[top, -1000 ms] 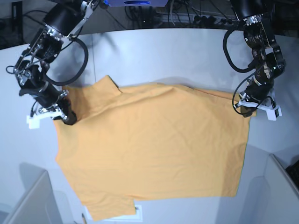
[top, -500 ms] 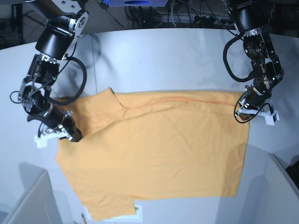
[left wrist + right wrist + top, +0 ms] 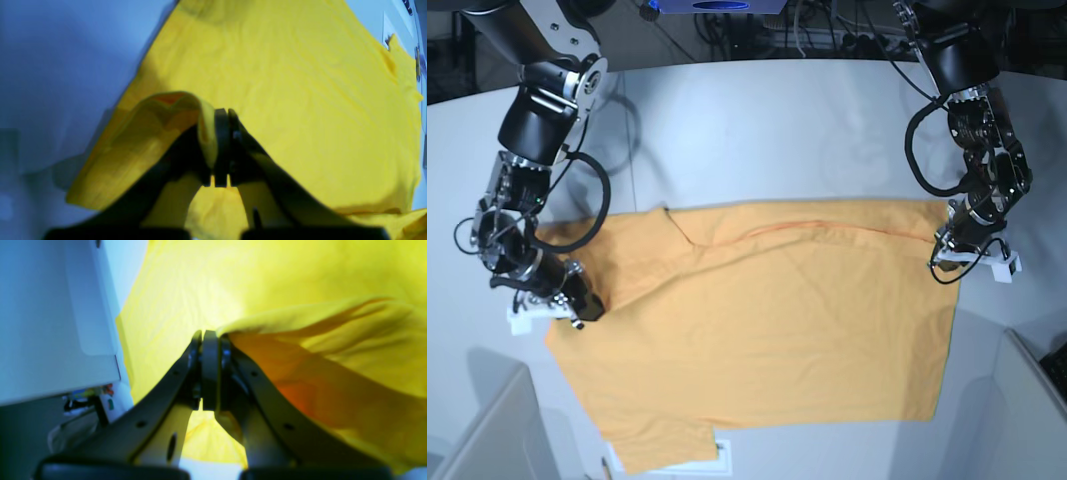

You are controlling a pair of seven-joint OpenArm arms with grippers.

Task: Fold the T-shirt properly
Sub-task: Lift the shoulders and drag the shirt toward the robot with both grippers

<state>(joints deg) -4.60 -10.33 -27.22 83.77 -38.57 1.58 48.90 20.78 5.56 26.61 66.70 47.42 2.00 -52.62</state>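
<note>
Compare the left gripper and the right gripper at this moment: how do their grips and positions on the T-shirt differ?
The left gripper pinches the T-shirt at its straight corner on the base view's right; the right gripper pinches the opposite end, near the sleeve. In the wrist views, cloth drapes over the left side of the left gripper's fingers, but over the right side of the right gripper's fingers. Both are shut on the shirt's folded-over edge.
</note>
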